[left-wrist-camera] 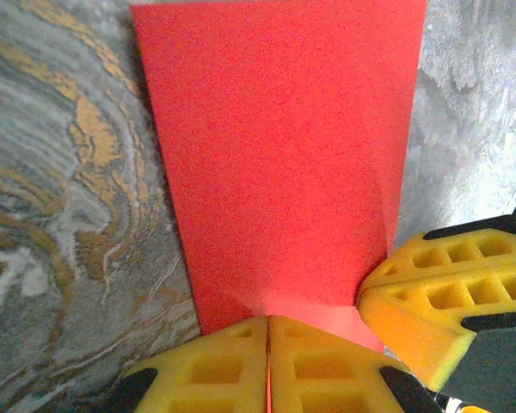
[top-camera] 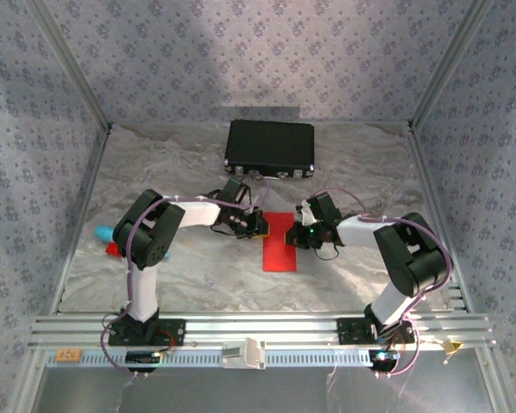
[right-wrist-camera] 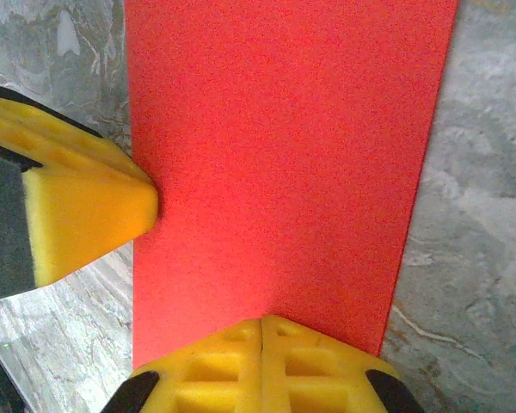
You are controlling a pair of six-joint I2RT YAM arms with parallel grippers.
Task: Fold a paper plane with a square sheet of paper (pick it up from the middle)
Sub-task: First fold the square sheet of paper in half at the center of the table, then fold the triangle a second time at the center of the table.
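Nearest of all, on the near side of the red paper [top-camera: 280,251], the 2 arms rise from a metal rail [top-camera: 284,325] and lean inward so that both grippers meet at the paper's far half, 1 from each long side. The paper lies flat on the marbled table [top-camera: 198,280] as a rectangle longer than it is wide. I take this to be the square sheet already folded once down the middle, with the nose folds yet to come. The left gripper [left-wrist-camera: 268,334] has its yellow pads pressed together on the paper's edge. A sliver of red shows in the seam and the paper bends up just in front of them, so it is pinching the paper, probably to lift or turn a flap. The right gripper [right-wrist-camera: 262,334] also has its pads pressed tight together at the paper's edge. I cannot tell whether paper sits between them or whether they only bear down to stop the paper sliding. Each gripper's pad is visible just beside the other's, touching the paper's border, a close pairing that suits creasing thin paper. Well to the left of the paper rests a small turquoise thing [top-camera: 102,231], out of the way. Beyond the paper's far end lies a black case [top-camera: 270,145], apart from it.
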